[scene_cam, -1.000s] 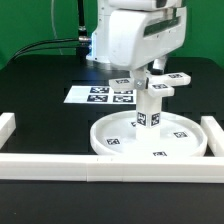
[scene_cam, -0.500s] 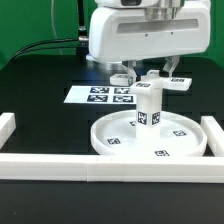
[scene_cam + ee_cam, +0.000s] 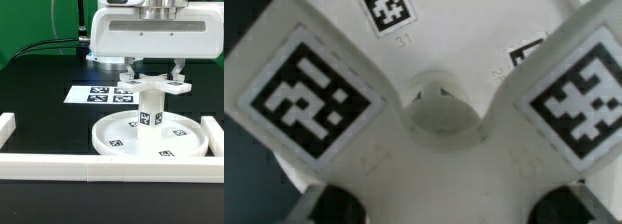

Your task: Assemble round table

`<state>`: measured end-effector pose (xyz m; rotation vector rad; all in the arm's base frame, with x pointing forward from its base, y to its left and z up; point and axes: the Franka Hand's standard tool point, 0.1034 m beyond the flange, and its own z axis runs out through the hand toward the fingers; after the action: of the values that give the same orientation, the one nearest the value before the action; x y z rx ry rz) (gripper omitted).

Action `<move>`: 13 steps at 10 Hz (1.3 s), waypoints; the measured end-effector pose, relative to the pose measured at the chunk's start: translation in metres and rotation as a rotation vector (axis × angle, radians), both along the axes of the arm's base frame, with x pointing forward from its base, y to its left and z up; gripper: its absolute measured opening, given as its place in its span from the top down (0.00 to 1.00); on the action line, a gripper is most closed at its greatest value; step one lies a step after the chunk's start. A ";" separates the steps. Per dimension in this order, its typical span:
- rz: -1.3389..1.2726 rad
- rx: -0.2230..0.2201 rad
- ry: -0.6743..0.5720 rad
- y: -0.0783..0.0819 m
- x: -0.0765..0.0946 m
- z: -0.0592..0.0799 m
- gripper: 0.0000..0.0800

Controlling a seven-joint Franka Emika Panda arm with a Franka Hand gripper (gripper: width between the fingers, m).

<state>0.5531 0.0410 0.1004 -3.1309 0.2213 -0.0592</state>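
The gripper (image 3: 152, 78) grips the cross-shaped base (image 3: 153, 85), its fingers closed on either side of it. Directly below the gripper, the base sits atop the short leg (image 3: 150, 108), which stands upright in the middle of the round disc (image 3: 112, 140)

This looks like a robotics lab, set up for recorded trials rather than any home or workshop. A black desk (image 3: 40, 110) stands before a plain green backdrop (image 3: 30, 20), with dark cables (image 3: 50, 42) trailing off behind. White border rails (image 3: 60, 163) fence the working area. A marker board (image 3: 100, 95) printed with black square tags lies flat on the desk, and the same kind of tags sit on the white plastic furniture parts (image 3: 150, 135) under the robot arm (image 3: 150, 35).
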 end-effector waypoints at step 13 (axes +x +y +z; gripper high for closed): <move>-1.290 0.122 0.101 -0.002 -0.004 -0.001 0.45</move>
<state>0.5491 0.0388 0.0993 -2.3023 2.0067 0.1074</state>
